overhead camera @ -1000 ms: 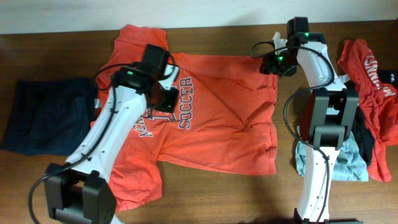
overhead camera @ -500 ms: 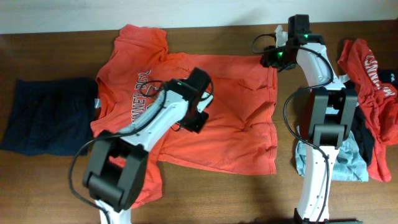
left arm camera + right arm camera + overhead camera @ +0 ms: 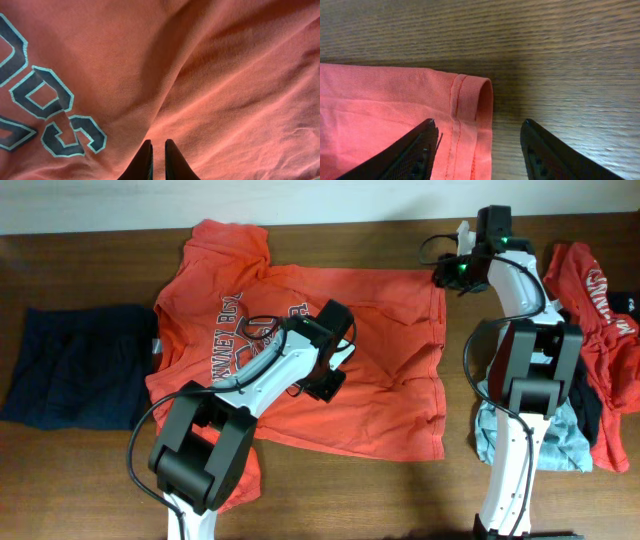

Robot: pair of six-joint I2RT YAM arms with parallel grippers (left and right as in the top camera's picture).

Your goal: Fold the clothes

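1. One orange-red T-shirt [image 3: 385,320] lies spread on the wooden table [image 3: 100,260].
2. Left gripper [image 3: 156,144]: fingers nearly together, at shirt's middle beside the print [image 3: 50,115].
3. Right gripper [image 3: 478,127]: fingers apart, straddling shirt's hem corner.

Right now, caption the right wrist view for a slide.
Open right end effector poised over hemmed corner of the orange T-shirt.

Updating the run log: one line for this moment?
left gripper: shut, over orange-red printed T-shirt | right gripper: open, above its hem corner | fold: not begun
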